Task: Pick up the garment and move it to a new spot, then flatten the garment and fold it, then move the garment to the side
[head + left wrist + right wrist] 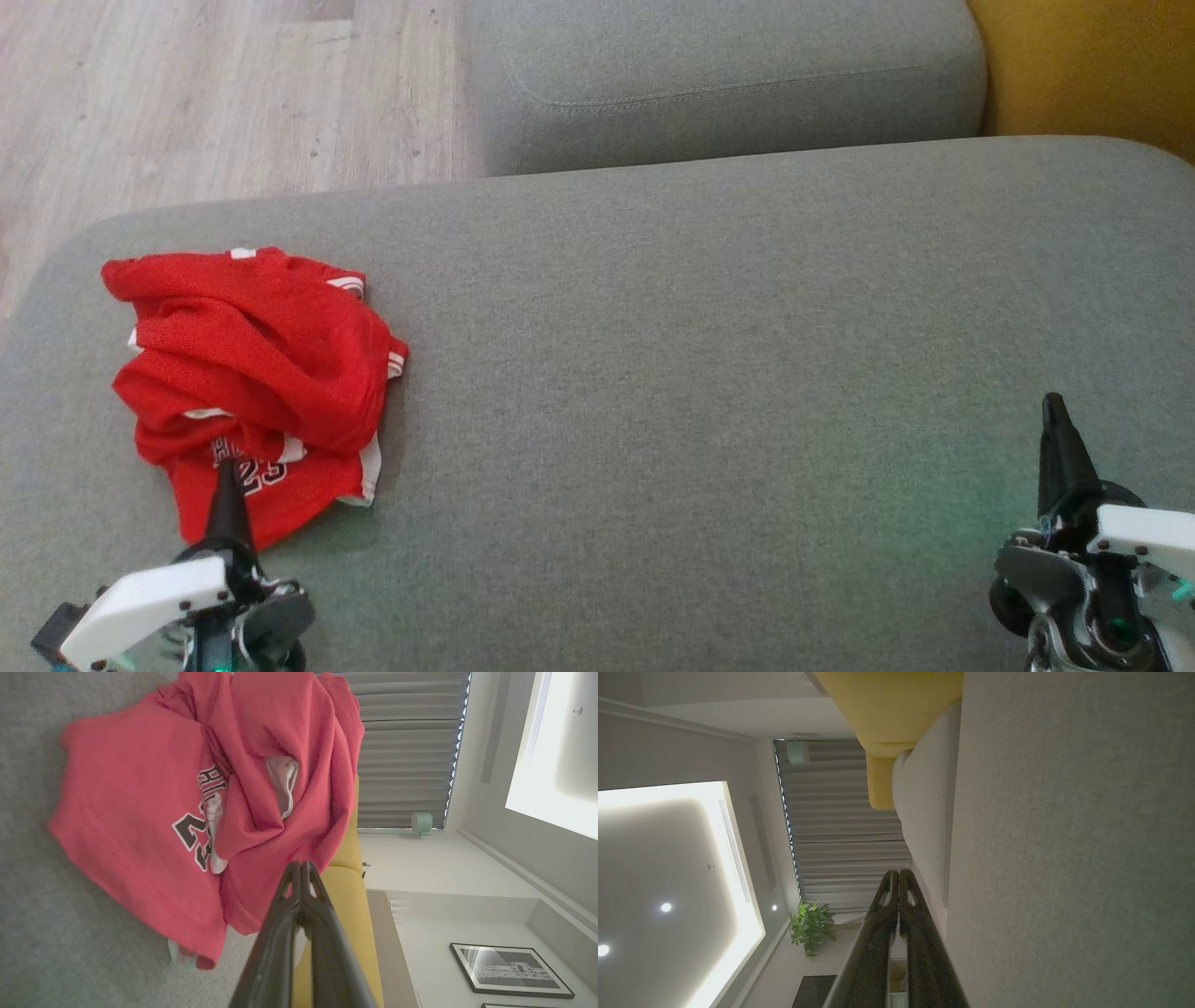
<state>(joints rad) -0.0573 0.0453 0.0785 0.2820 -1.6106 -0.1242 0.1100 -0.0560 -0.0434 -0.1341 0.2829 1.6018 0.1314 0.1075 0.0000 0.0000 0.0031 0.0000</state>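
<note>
Head view shows the crumpled red garment point(252, 373) at the left end of the grey cushion point(700, 373), the left gripper point(225, 471) closed and empty just above its near edge, probably lined up for the pick-up, the right gripper point(1054, 411) closed well apart

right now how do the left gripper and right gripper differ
The left gripper points over the near edge of the red garment; the right gripper sits far from it. The left gripper has cloth under its tip, the right gripper bare grey cushion. Both have fingers pressed shut, holding nothing.
</note>
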